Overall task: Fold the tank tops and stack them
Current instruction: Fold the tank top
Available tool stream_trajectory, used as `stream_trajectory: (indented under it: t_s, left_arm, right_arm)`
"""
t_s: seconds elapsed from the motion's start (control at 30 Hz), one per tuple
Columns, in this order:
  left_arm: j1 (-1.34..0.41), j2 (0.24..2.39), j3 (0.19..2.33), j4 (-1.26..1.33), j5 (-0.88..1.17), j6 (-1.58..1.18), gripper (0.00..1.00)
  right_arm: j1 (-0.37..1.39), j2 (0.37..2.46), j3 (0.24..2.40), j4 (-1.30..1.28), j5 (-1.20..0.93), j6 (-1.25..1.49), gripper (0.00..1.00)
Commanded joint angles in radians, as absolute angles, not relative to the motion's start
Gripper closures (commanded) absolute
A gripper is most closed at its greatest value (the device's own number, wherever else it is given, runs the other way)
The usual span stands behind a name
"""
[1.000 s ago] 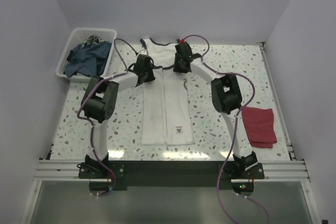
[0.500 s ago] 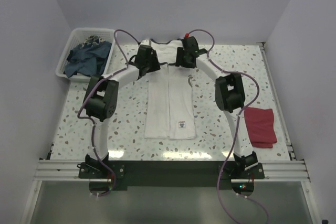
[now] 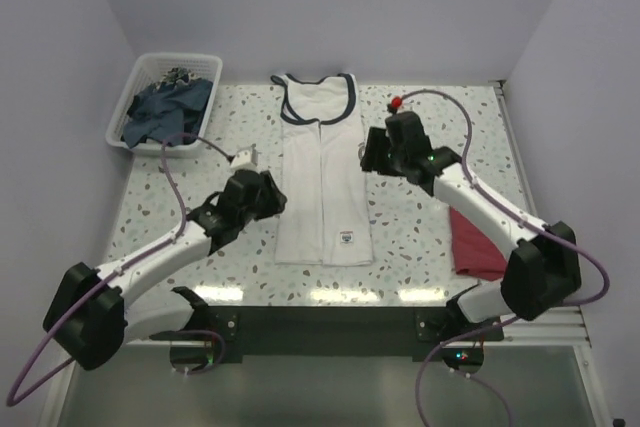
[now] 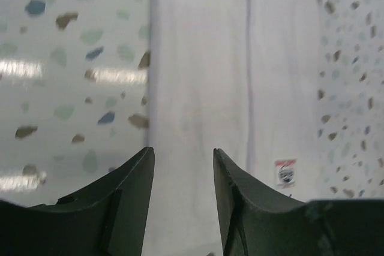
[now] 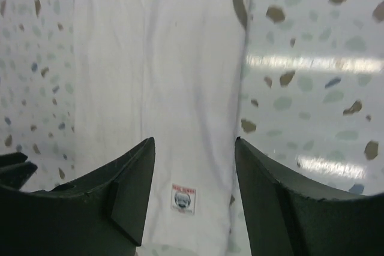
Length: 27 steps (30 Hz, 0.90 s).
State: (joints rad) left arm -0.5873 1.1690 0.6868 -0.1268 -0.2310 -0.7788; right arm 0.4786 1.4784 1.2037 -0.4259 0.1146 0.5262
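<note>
- Step in hand, as I judge it: the white tank top lies flat mid-table as a long narrow strip, neck at the far end. The crosswise fold is not yet made.
- Left gripper and right gripper: jaws apart, holding nothing, one by each long edge.
- Next move calls for pinching both corners of one end and carrying them over evenly.
- Red tank top sits near the right edge, partly under the right arm; I cannot judge its fold.
</note>
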Motion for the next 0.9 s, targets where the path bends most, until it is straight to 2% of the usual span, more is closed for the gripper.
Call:
stream_trajectory:
  t_s: [0.0, 0.1, 0.27, 0.63, 0.87]
  left_arm:
    - [-0.644, 1.05, 0.485, -0.233, -0.229, -0.905, 0.52]
    - [-0.684, 0.933, 0.364, -0.242, -0.2, -0.942, 0.5]
    - [-0.69, 0.816, 0.256, -0.204, -0.118, -0.933, 0.43]
    - [-0.69, 0.891, 0.19, -0.081, -0.058, -0.951, 0.44]
    - [-0.718, 0.92, 0.149, -0.092, -0.046, -0.997, 0.49]
  right_arm:
    - [0.574, 1.348, 0.909, -0.396, 0.144, 0.6, 0.41]
    - [0.62, 1.222, 0.719, -0.358, 0.121, 0.666, 0.41]
    - [0.649, 1.106, 0.528, -0.311, 0.074, 0.75, 0.41]
    - [0.721, 1.109, 0.391, -0.17, 0.054, 0.9, 0.42]
    - [0.758, 1.094, 0.33, -0.155, 0.055, 0.959, 0.47]
